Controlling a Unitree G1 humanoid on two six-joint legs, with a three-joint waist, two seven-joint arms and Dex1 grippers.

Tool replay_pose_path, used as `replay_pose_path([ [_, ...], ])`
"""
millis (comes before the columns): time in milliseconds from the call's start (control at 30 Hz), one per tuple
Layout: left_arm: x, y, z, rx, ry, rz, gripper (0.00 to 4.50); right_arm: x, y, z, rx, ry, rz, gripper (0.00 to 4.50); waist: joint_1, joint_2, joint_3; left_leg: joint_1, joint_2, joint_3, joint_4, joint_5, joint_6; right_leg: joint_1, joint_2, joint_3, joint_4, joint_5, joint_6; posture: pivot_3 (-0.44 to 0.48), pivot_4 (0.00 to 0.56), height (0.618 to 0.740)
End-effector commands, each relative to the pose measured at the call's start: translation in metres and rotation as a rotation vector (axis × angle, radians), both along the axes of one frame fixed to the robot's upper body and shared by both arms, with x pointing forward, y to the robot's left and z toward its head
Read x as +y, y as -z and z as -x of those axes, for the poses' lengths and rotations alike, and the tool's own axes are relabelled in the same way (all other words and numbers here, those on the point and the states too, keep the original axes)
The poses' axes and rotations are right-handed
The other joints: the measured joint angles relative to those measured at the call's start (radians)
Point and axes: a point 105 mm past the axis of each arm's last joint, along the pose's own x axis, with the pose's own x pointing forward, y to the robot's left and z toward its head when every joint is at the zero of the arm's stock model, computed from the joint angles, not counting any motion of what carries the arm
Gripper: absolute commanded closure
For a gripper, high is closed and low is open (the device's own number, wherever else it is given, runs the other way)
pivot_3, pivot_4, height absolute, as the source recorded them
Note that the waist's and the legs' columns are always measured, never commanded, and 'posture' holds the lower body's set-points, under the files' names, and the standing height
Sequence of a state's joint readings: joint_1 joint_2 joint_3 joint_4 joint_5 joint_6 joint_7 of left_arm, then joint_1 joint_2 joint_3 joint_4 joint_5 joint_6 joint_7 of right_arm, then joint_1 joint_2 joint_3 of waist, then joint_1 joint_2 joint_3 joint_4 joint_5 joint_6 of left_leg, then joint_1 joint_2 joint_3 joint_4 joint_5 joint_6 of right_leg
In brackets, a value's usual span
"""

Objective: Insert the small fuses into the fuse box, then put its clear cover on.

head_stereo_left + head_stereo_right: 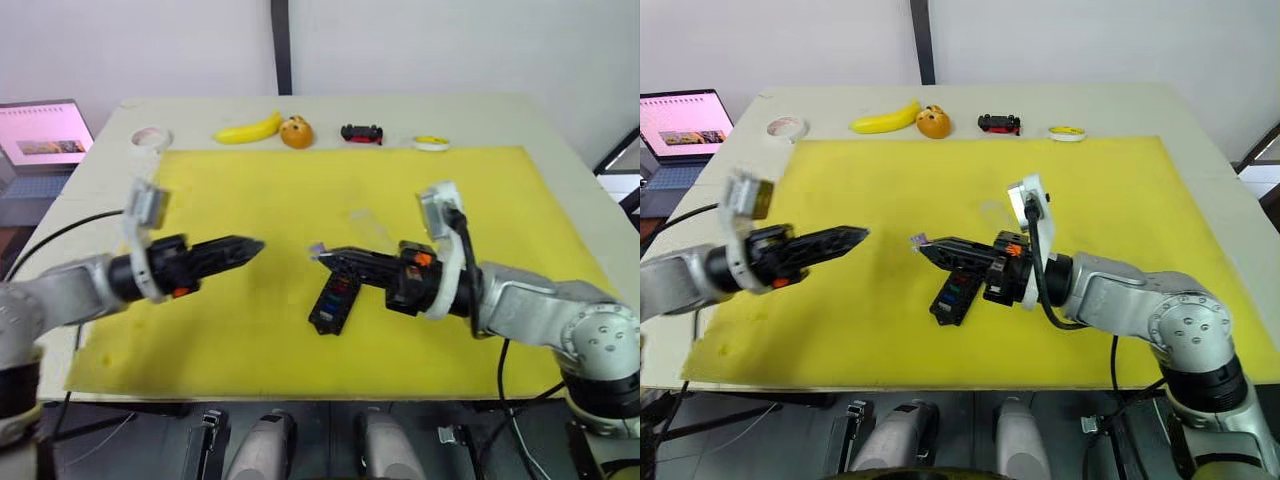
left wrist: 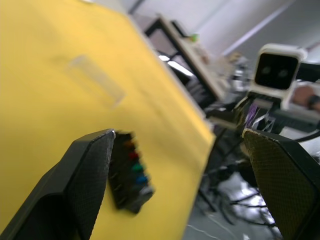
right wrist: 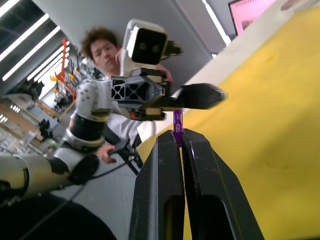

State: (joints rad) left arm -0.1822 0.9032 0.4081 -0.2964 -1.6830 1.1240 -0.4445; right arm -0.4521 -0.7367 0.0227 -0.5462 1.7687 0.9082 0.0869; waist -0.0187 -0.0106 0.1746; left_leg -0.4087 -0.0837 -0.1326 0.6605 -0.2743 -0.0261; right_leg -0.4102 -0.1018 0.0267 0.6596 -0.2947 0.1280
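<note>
Right gripper [image 1: 322,252], mid-frame, fingers pressed together on a purple fuse [image 3: 177,129] sticking out at the tips, held above the yellow mat [image 1: 250,330]. Fuse box [image 1: 335,300] lies on the mat just below those fingertips (coloured fuses already seated in its slots); clear cover [image 1: 372,228] flat on the mat just above and right of it. Left gripper [image 1: 248,249], left of centre, points toward the right one, fingers spread and empty in its wrist view.

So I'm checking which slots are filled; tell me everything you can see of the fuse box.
The fuse box is a small black oblong block of what looks like plastic, lying flat on the yellow mat, angled, just below the right claw, which does not touch it. Small fuses stand in one row: orange, red, green, blue, whitish. No cover is on it; the clear cover lies apart on the mat.
</note>
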Motion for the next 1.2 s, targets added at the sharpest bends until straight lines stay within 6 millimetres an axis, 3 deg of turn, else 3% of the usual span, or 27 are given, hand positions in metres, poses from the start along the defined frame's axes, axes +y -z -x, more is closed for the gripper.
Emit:
replay_pose_path([
  [33, 0.016, -0.014, 0.022, -0.085, -0.097, -0.039, 0.05, -0.004, -0.007, 0.002, -0.039, -0.051, -0.002, 4.50, 0.002, 0.000, 0.000, 0.000, 0.000, 0.000, 0.000, 0.000, 0.000, 0.001, 0.000, 0.000, 0.000, 0.000, 0.000, 0.000, 0.150, 0.740],
  [100, 0.020, -0.012, 0.035, -0.093, -0.129, -0.075, 0.05, -0.006, -0.006, 0.001, -0.041, -0.070, 0.012, 4.50, 0.002, 0.001, 0.000, 0.000, 0.001, 0.000, 0.000, 0.000, 0.000, 0.001, 0.000, 0.001, -0.003, 0.001, -0.001, 0.000, 0.150, 0.740],
  [200, 0.009, -0.010, 0.049, -0.143, -0.101, -0.165, 0.05, -0.011, -0.001, 0.000, -0.053, -0.100, 0.057, 4.50, 0.014, 0.002, 0.001, 0.000, 0.002, 0.000, 0.000, 0.000, 0.000, 0.002, 0.000, -0.001, -0.006, 0.000, -0.003, 0.000, 0.150, 0.740],
  [333, -0.005, -0.006, 0.050, -0.214, -0.033, -0.261, 0.05, -0.016, 0.004, -0.003, -0.089, -0.114, 0.137, 4.50, 0.024, 0.002, 0.001, 0.000, 0.002, 0.000, 0.000, -0.001, 0.001, 0.003, 0.000, -0.002, -0.011, 0.000, -0.007, 0.000, 0.150, 0.740],
  [467, -0.028, 0.004, 0.045, -0.365, 0.174, -0.441, 0.05, -0.026, 0.016, -0.008, -0.162, -0.079, 0.335, 4.50, 0.031, 0.003, 0.002, 0.000, 0.001, 0.002, -0.001, -0.001, 0.001, 0.005, 0.000, -0.003, -0.012, 0.000, -0.007, 0.000, 0.150, 0.740],
  [833, -0.034, 0.024, -0.005, -0.660, 0.523, -0.603, 0.05, -0.038, 0.032, -0.025, -0.302, 0.030, 0.673, 4.50, 0.024, 0.004, 0.003, 0.000, 0.008, 0.007, -0.013, 0.001, -0.002, -0.001, 0.005, 0.000, -0.013, 0.003, -0.004, 0.000, 0.150, 0.740],
  [967, -0.047, 0.035, -0.027, -0.751, 0.601, -0.626, 0.05, -0.036, 0.039, -0.034, -0.346, 0.034, 0.766, 4.50, 0.024, 0.004, 0.003, 0.000, 0.007, 0.007, -0.012, 0.001, -0.002, -0.001, 0.005, -0.001, -0.013, 0.003, -0.004, 0.000, 0.150, 0.740],
  [1200, -0.064, 0.044, -0.045, -0.798, 0.641, -0.617, 0.05, -0.029, 0.038, -0.048, -0.375, 0.044, 0.809, 4.50, 0.009, 0.003, 0.003, 0.000, 0.007, 0.007, -0.011, 0.004, -0.007, -0.002, 0.006, -0.001, -0.012, 0.003, -0.004, 0.000, 0.150, 0.740],
])
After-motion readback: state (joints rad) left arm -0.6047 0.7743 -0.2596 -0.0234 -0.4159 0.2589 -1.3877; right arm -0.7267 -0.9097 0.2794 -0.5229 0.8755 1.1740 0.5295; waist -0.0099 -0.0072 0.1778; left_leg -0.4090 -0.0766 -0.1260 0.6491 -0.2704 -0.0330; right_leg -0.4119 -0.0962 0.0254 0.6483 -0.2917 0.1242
